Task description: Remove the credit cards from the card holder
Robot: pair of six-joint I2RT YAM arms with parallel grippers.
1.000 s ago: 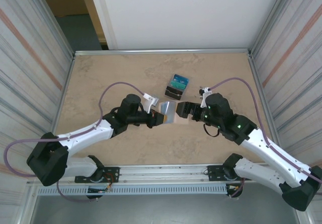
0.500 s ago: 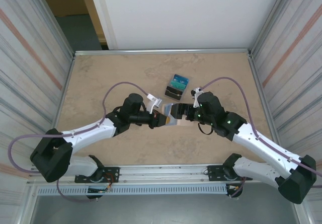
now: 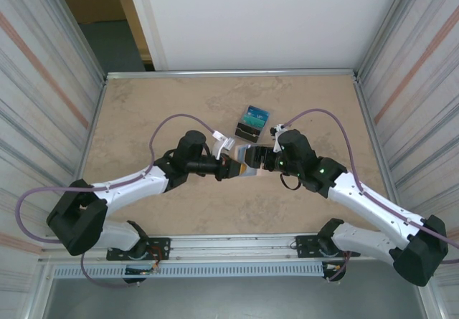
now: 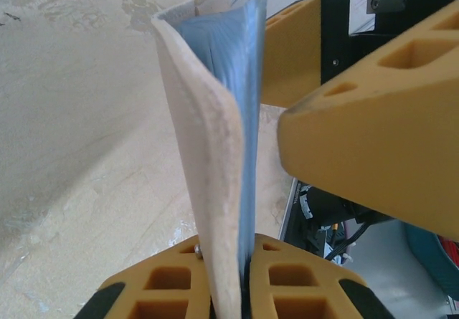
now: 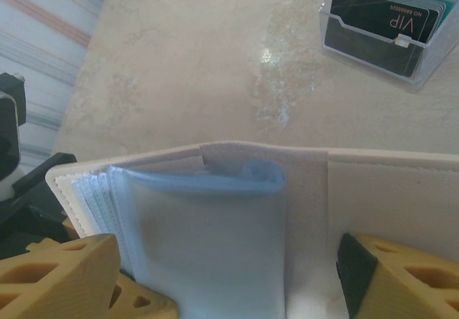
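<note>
Two arms meet over the middle of the table (image 3: 143,111), with the card holder (image 4: 208,154) between them. The left gripper (image 4: 229,279) is clamped on the bottom edge of the tan wallet and holds it upright, part-open, with the pale blue lining facing the other arm. The right gripper (image 5: 229,283) has its jaws spread wide to either side of the blue inner sleeves (image 5: 208,240). One yellow finger is at each edge of the wrist view, and neither visibly presses on anything, so it reads as open and lined up rather than gripping.

Near the far side of the wallet stands a clear stand (image 5: 326,25) of credit cards (image 5: 384,21), a dark one marked VIP in front and teal ones behind it. I take these as cards already out, so part of the job looks done.

What is left is harder to tell. The sleeves look pale and cloudy, and no card face shows clearly through them, so I cannot say whether any cards remain inside. The right jaws around the sleeves suggest another pull is being set up, with the wallet not yet put down.
</note>
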